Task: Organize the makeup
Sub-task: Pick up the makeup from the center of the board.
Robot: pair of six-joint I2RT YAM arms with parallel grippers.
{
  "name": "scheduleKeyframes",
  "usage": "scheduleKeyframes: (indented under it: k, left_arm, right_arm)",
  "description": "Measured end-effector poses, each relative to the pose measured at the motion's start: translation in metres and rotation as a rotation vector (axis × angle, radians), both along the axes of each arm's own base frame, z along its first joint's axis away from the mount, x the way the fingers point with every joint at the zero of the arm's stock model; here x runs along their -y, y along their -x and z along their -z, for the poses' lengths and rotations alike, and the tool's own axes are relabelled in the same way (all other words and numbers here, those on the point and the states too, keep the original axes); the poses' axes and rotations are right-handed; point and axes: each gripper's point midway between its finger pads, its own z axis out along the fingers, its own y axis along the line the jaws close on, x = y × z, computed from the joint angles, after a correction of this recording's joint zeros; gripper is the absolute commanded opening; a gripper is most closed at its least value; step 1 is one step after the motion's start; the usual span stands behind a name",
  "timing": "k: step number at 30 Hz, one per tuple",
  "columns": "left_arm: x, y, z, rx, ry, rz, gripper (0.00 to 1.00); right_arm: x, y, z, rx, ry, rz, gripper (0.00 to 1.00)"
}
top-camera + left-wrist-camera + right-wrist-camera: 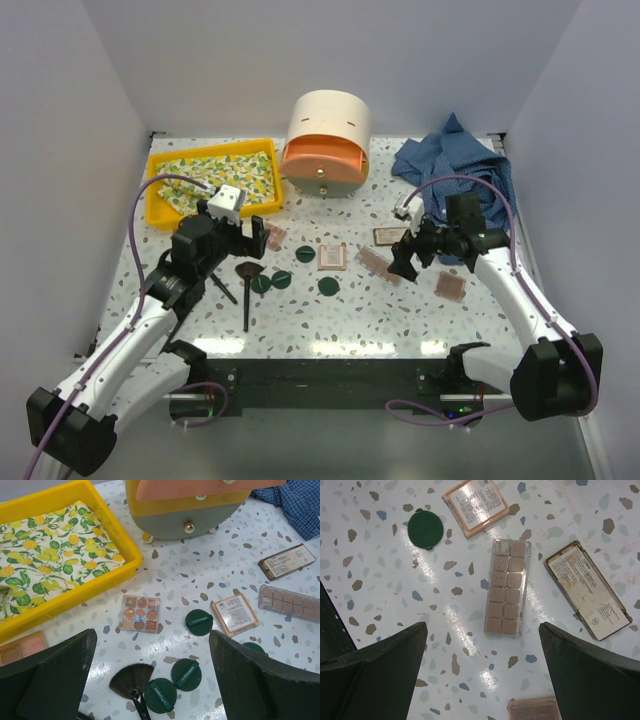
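- Makeup lies loose across the middle of the speckled table (300, 325), nothing grouped.
- The long palette (507, 594) is right of centre. The square palette (476, 500) lies label-up near it, and the dark palette (587, 597) is toward the blue cloth (455, 160).
- The colour-pan palette (139, 613) sits just off the yellow tray (125, 545).
- The green discs (186, 674) are scattered, one just beside the fan brush (132, 680) head. A thin brush (222, 288) lies left of it.
- Right gripper (483, 625): fingers spread wide, nothing held. It hangs above the long palette, which sits between the fingers in the wrist view.
- Left gripper (152, 635): also wide and empty, over the discs and brush head, with the colour-pan palette just ahead.
- Step, my guess: the right gripper takes the long palette.
- The palette is flat and thin, so grip it across the narrow width, which the fingers already straddle. Drop straight down, put the tips to the table on both long edges, and close square so it doesn't skid or flip.
- Destination is unclear: the tray or the round case (325, 145), can't tell.
- The left arm reaches forward from its base, wrist near the tray's near corner.
- The right arm is elbowed out on the right and reaches inward, wrist tipped down.
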Motion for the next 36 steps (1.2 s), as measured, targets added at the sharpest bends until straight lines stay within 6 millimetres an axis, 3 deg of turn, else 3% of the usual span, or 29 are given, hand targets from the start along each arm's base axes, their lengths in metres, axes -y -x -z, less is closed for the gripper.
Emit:
scheduleKeyframes:
  k: [16,25,36]
  left_arm:
    - [-0.003,-0.001,0.000,0.001,-0.010,-0.015,1.00]
    - [-0.004,-0.001,0.001,0.001,-0.011,-0.018,1.00]
    - [-0.004,-0.001,0.001,0.001,-0.012,-0.018,1.00]
  right_arm:
    - [-0.018,0.010,0.037,-0.045,0.179,-0.072,0.99]
    - [-0.012,0.010,0.061,-0.085,0.281,-0.057,0.99]
    - [-0.009,0.009,0.072,-0.087,0.353,-0.051,0.99]
